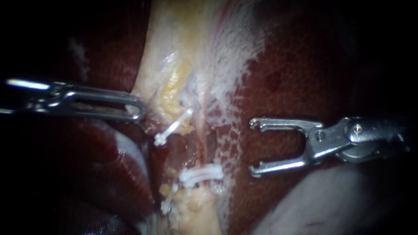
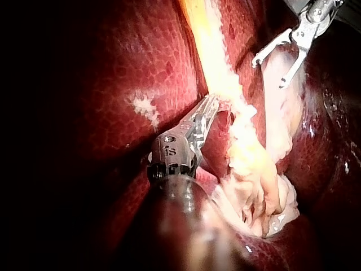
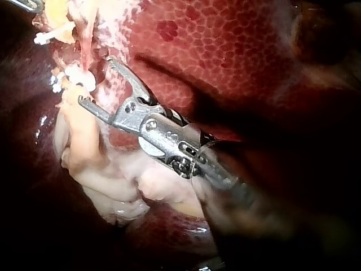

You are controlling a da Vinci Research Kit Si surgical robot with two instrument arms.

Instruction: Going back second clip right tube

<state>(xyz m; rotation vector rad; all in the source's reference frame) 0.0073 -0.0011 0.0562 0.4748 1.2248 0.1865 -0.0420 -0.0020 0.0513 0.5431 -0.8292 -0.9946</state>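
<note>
Now, finding the right instrument (image 1: 253,148) with jaws spread wide and nothing between them, lying over the liver (image 1: 283,87), beside the right tube (image 1: 201,139) but apart from it. Finding the tube as a thin pink strand running down to a white clip (image 1: 202,174) set across it. Seeing the left instrument (image 1: 138,112) with jaws pressed together, apparently pinching the edge of the pale tissue band (image 1: 156,56) and holding it stretched. Judging the tube as soft, wet and slippery, easy to tear; the clip as small and stiff, possible to knock loose. Better not to grip the tube itself; if needing any hold, take the pale tissue beside it, away from the clip. For going back, draw the open jaws straight away from the clip.
</note>
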